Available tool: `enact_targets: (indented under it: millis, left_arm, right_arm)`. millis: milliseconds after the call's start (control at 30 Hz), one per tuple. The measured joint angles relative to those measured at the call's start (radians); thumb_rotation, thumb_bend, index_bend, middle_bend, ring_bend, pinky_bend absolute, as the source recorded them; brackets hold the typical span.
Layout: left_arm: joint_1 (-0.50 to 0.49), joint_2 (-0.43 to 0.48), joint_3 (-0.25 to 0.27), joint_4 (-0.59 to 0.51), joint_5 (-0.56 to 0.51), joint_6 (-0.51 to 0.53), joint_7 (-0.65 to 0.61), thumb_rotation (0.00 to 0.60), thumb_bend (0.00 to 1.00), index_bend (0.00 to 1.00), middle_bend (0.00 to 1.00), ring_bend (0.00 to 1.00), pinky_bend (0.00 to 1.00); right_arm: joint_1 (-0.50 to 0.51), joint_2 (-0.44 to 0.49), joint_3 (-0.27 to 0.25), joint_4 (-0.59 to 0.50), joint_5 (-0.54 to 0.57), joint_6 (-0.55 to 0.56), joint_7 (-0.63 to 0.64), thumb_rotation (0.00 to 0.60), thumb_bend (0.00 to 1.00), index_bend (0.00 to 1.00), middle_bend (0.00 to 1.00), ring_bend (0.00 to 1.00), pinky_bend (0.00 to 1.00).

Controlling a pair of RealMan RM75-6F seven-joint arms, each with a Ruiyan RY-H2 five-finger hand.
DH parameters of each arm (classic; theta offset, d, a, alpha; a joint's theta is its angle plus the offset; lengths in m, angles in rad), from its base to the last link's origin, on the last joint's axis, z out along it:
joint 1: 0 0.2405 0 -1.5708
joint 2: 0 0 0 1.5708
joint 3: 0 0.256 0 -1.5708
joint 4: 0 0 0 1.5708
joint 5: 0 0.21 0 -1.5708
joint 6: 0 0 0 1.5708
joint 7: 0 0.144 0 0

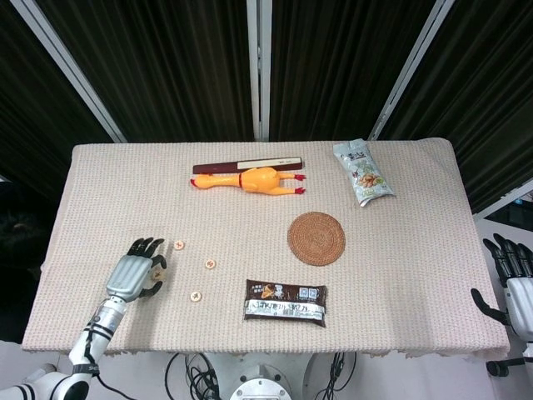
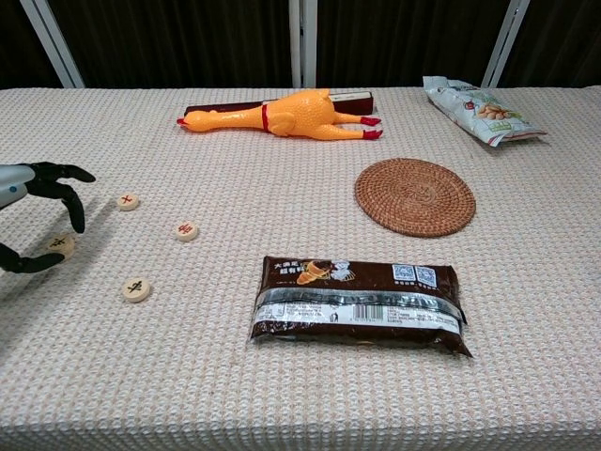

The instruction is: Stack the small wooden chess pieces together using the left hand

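Three small round wooden chess pieces lie flat on the cloth: one (image 2: 128,201) (image 1: 179,245), another (image 2: 187,230) (image 1: 210,264), and a third nearest the front (image 2: 136,289) (image 1: 196,295). A further chess piece (image 2: 59,243) (image 1: 160,267) sits between the thumb and a curled finger of my left hand (image 2: 33,211) (image 1: 137,271), which is open around it on the table's left side, left of the loose pieces. My right hand (image 1: 510,279) hangs off the table's right edge, fingers spread, holding nothing.
A dark snack packet (image 2: 359,303) lies at front centre, a woven coaster (image 2: 415,194) to its right rear. A rubber chicken (image 2: 282,116) lies in front of a dark flat box (image 1: 247,167) at the back, with a snack bag (image 2: 479,108) at the back right.
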Motion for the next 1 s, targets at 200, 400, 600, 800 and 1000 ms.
enact_targets:
  millis: [200, 400, 600, 800, 1000]
  left_arm:
    - [0.004, 0.01, 0.001, -0.01, -0.002, 0.007, 0.013, 0.6, 0.3, 0.39, 0.04, 0.0, 0.0]
    - [0.002, 0.018, 0.002, -0.021, -0.021, -0.007, 0.033, 0.6, 0.3, 0.38, 0.04, 0.0, 0.0]
    - [0.002, 0.023, 0.002, -0.03, -0.031, -0.012, 0.04, 0.6, 0.3, 0.4, 0.04, 0.0, 0.0]
    - [0.0, 0.024, 0.003, -0.032, -0.041, -0.019, 0.047, 0.6, 0.3, 0.42, 0.04, 0.0, 0.0]
    - [-0.001, 0.026, 0.002, -0.035, -0.042, -0.021, 0.047, 0.6, 0.3, 0.43, 0.04, 0.0, 0.0]
  right_arm:
    - [-0.001, 0.002, 0.0, 0.001, -0.002, 0.002, 0.004, 0.6, 0.26, 0.0, 0.0, 0.0, 0.0]
    - [-0.003, 0.002, -0.001, 0.0, -0.004, 0.006, 0.004, 0.6, 0.26, 0.0, 0.0, 0.0, 0.0]
    - [-0.002, 0.001, 0.0, 0.0, -0.002, 0.003, 0.003, 0.6, 0.26, 0.0, 0.0, 0.0, 0.0]
    - [-0.001, 0.001, 0.001, 0.0, 0.0, 0.001, 0.003, 0.6, 0.26, 0.0, 0.0, 0.0, 0.0]
    - [-0.001, 0.001, 0.0, 0.0, -0.002, 0.0, 0.001, 0.6, 0.26, 0.0, 0.0, 0.0, 0.0]
